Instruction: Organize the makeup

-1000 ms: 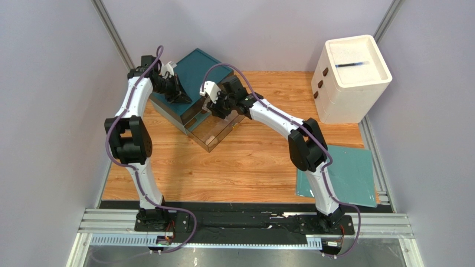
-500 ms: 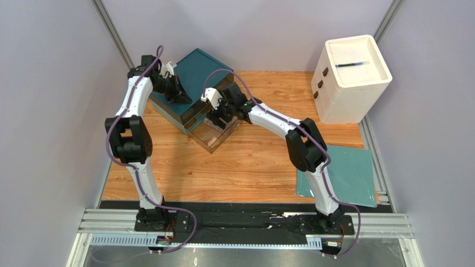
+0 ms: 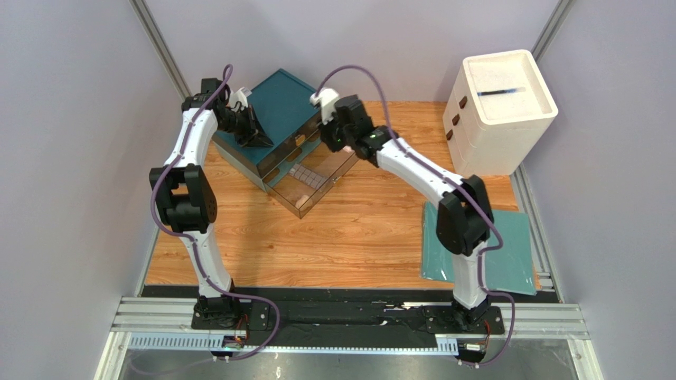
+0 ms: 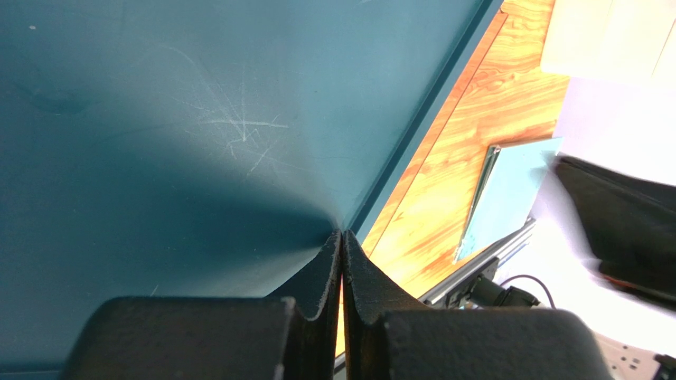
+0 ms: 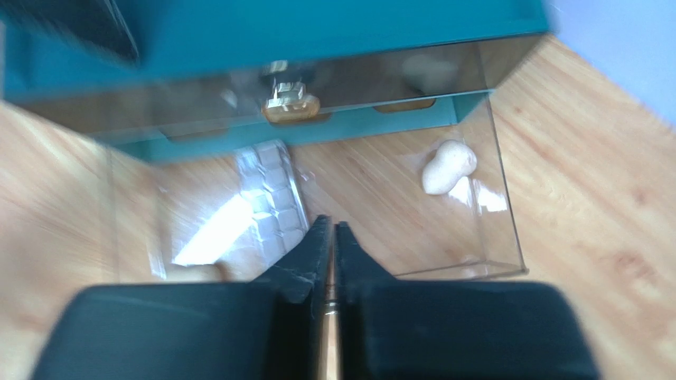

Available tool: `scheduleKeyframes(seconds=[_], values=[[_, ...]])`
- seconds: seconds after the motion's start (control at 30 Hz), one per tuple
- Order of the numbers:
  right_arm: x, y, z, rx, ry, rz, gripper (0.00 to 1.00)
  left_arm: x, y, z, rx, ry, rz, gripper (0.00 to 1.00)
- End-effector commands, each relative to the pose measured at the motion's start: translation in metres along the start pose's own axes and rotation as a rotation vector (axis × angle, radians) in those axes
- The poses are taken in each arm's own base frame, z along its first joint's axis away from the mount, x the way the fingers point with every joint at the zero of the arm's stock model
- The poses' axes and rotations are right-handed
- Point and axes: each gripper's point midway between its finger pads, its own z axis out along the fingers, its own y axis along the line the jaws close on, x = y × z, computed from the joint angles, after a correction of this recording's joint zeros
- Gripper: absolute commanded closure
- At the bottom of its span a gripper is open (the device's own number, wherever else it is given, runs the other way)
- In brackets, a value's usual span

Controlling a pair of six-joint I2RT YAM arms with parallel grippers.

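The teal drawer box (image 3: 278,103) stands at the back left with its clear bottom drawer (image 3: 317,194) pulled out. In the drawer lie the grey-brown palette (image 3: 305,174) and a peach sponge (image 3: 290,199). In the right wrist view the palette (image 5: 270,198) lies left of centre and a sponge (image 5: 448,166) lies to the right. My right gripper (image 3: 336,144) is shut and empty, hovering above the drawer. My left gripper (image 3: 259,137) is shut, its tips pressed on the box top (image 4: 198,119). No bottle shows clearly; blurred tan shapes sit behind an upper drawer front (image 5: 289,107).
A white drawer unit (image 3: 500,111) stands at the back right. A flat teal mat (image 3: 496,245) lies at the front right, partly under the right arm. Bare wood table (image 3: 333,245) lies in front of the open drawer.
My right gripper has risen and drawn back from inside the open drawer towards the back right, uncovering the palette there. The left arm has not moved.
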Motion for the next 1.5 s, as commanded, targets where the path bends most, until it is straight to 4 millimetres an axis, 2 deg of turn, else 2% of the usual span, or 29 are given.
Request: scheduleKeyframes(seconds=[0.0,0.03,0.07,0.13,0.2,0.23,0.33,0.5,0.57,0.67,0.73,0.77,0.83,0.9,0.97,1.0,1.03,1.1,1.17,1.2,1.23,1.27,1.33,1.37,1.4,1.43,1.47], values=[[-0.009,-0.038,-0.039,-0.018,-0.02,0.502,1.0,0.023,0.016,0.011,-0.066,0.096,-0.032,0.93],[-0.001,-0.026,-0.039,-0.114,0.021,0.629,1.0,0.022,0.017,0.011,-0.066,0.094,-0.032,0.93],[0.023,-0.032,-0.037,-0.138,0.075,0.708,1.0,0.022,0.017,0.011,-0.066,0.094,-0.032,0.93],[0.044,-0.018,-0.039,-0.258,0.143,0.823,1.0,0.022,0.017,0.012,-0.064,0.095,-0.033,0.93],[0.059,-0.017,-0.038,-0.295,0.167,0.927,1.0,0.023,0.017,0.014,-0.06,0.1,-0.039,0.93],[0.081,-0.007,-0.039,-0.316,0.221,0.972,1.0,0.022,0.017,0.013,-0.059,0.098,-0.041,0.93],[0.108,0.001,-0.037,-0.335,0.293,1.061,1.0,0.023,0.018,0.014,-0.058,0.098,-0.047,0.93],[0.141,0.015,-0.025,-0.362,0.398,1.176,1.0,0.025,0.017,0.015,-0.057,0.096,-0.05,0.93],[0.147,0.017,-0.019,-0.369,0.409,1.207,1.0,0.025,0.018,0.014,-0.057,0.095,-0.05,0.93],[0.145,0.017,-0.006,-0.39,0.383,1.252,1.0,0.027,0.019,0.014,-0.062,0.099,-0.048,0.93],[0.151,0.018,0.003,-0.39,0.397,1.298,1.0,0.028,0.018,0.014,-0.062,0.098,-0.049,0.93],[0.144,0.016,0.008,-0.402,0.376,1.294,1.0,0.028,0.019,0.014,-0.062,0.098,-0.049,0.93],[0.147,0.016,0.018,-0.408,0.381,1.325,1.0,0.028,0.018,0.013,-0.06,0.096,-0.048,0.93],[0.133,0.013,0.028,-0.419,0.351,1.313,1.0,0.028,0.018,0.013,-0.062,0.098,-0.05,0.93],[0.136,0.013,0.04,-0.419,0.362,1.32,1.0,0.028,0.017,0.012,-0.06,0.096,-0.048,0.93],[0.117,0.01,0.045,-0.443,0.325,1.296,1.0,0.027,0.016,0.011,-0.058,0.093,-0.048,0.93],[0.122,0.013,0.053,-0.442,0.34,1.306,1.0,0.027,0.015,0.011,-0.055,0.094,-0.045,0.93],[0.099,0.01,0.062,-0.466,0.295,1.29,1.0,0.027,0.014,0.009,-0.057,0.093,-0.038,0.93],[0.098,0.014,0.075,-0.479,0.3,1.33,1.0,0.027,0.014,0.007,-0.061,0.095,-0.037,0.93],[0.084,0.013,0.081,-0.502,0.26,1.33,1.0,0.027,0.013,0.007,-0.061,0.095,-0.035,0.93],[0.08,0.017,0.085,-0.515,0.254,1.338,1.0,0.027,0.012,0.006,-0.057,0.094,-0.033,0.93],[0.082,0.018,0.094,-0.518,0.25,1.375,1.0,0.028,0.012,0.006,-0.058,0.096,-0.035,0.93],[0.062,0.021,0.101,-0.552,0.206,1.369,1.0,0.028,0.012,0.005,-0.058,0.096,-0.034,0.93],[0.059,0.022,0.106,-0.555,0.202,1.39,1.0,0.028,0.011,0.005,-0.058,0.095,-0.032,0.93],[0.064,0.025,0.114,-0.553,0.21,1.4,1.0,0.028,0.011,0.004,-0.058,0.097,-0.03,0.93],[0.05,0.03,0.117,-0.578,0.187,1.388,1.0,0.028,0.011,0.005,-0.059,0.098,-0.029,0.93],[0.045,0.032,0.12,-0.589,0.182,1.391,1.0,0.029,0.011,0.004,-0.059,0.101,-0.029,0.93]])
